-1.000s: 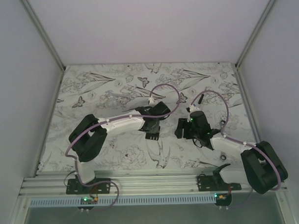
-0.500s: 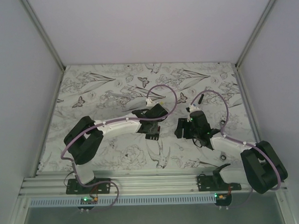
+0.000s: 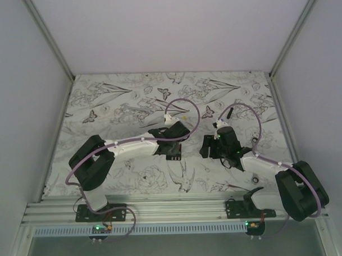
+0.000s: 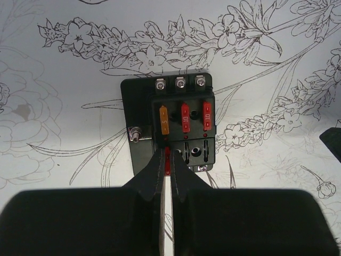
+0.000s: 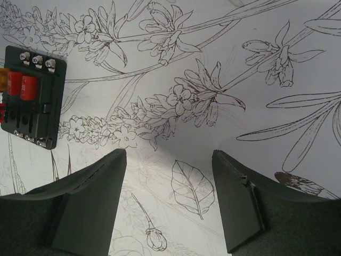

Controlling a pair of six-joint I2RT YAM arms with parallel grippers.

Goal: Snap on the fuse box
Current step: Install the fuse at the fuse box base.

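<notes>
Left wrist: black fuse box [image 4: 139, 106], orange-and-red fuses [image 4: 185, 117]; left end effector [image 4: 167, 158] clenched, right end effector [image 5: 169, 160] released

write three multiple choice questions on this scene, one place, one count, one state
1. Where is the fuse box? A. at the tips of the left fingers B. at the table's far edge C. on the front rail
2. How many orange fuses sit in it? A. none B. one C. three
3. The right fingers are: A. shut on a screw B. open and empty C. out of view

Key: 1 A, it lies just ahead of the left fingers, which pinch a red fuse; 2 B, a single orange one shows in its top row; 3 B, only the printed cloth shows between them.
</notes>
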